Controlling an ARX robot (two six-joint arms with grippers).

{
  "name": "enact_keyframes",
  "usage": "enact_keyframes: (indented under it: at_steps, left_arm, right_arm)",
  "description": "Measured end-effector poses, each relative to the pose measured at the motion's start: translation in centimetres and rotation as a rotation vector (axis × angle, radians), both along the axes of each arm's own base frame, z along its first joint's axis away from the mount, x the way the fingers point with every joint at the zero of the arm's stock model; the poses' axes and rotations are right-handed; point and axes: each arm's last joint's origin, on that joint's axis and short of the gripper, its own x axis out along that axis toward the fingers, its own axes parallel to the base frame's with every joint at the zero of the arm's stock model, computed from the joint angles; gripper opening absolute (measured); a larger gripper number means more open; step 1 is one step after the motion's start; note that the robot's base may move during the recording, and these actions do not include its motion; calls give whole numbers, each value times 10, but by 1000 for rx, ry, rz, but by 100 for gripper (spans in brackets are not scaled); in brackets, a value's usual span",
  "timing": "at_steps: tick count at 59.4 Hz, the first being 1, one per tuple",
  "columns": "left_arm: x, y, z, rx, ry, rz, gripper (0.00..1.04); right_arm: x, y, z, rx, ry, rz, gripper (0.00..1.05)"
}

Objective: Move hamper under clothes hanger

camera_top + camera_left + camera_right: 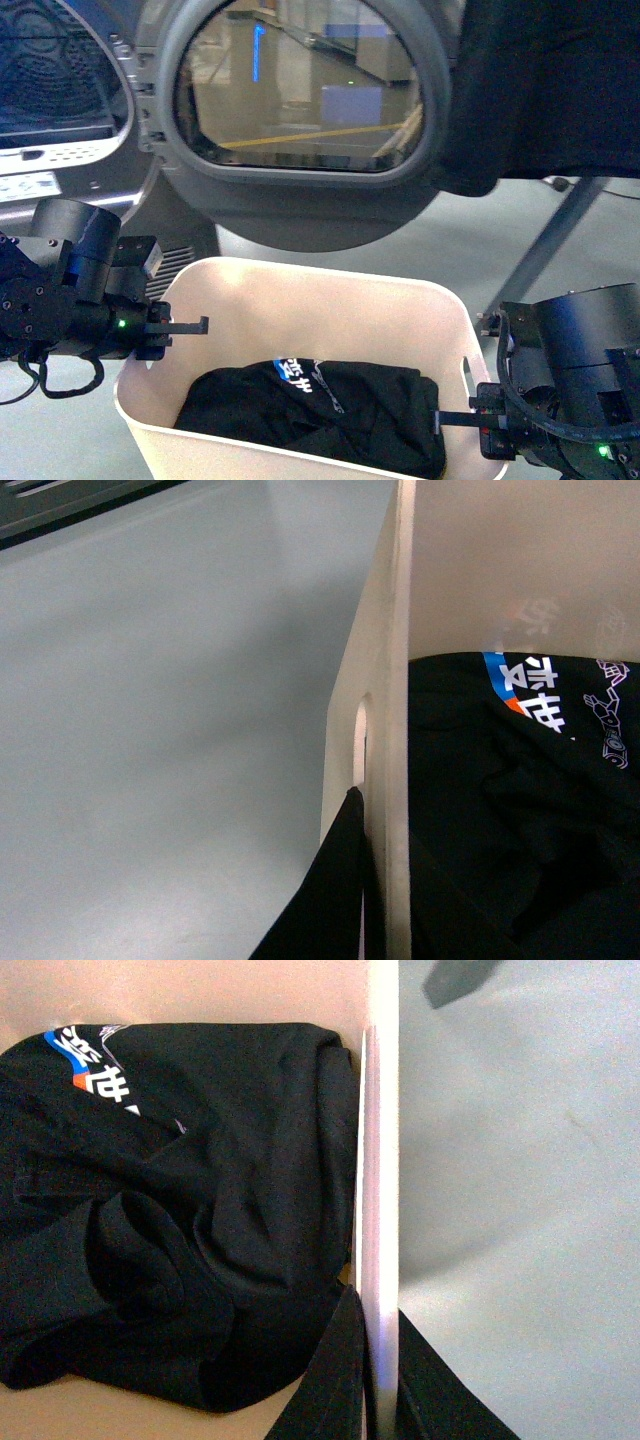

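A beige hamper (330,320) stands on the pale floor (470,250) in the lower middle of the front view, directly before the round door of a dark grey dryer (300,90). A black garment (320,405) with a printed logo lies crumpled in its bottom. The left gripper (178,327) sits at the hamper's left rim and the right gripper (455,418) at its right rim. In the right wrist view, one dark finger (330,1385) lies on each side of the thin wall, pressed together on it. In the left wrist view, the outer finger (335,890) lies against the wall just below the oval handle cut-out (362,742) (the inner finger is hard to separate from the black garment, but it appears to pinch too). To the upper right, a slanting leg of the clothes hanger (555,245) shows beneath a dark hanging cloth (550,90), and the hamper sits mostly to the left of these. The grasp looks complete and the carry is not yet done. The next move likely calls for both arms to shift the hamper rightward in step, keeping it level.
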Motion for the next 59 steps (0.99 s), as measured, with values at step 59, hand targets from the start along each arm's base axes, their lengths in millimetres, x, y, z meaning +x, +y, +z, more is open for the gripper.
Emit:
enact_keyframes:
  at_steps: [59]
  left_arm:
    - [0, 1, 0, -4, -1, 0, 4]
  right_arm:
    - [0, 0, 1, -2, -3, 0, 3]
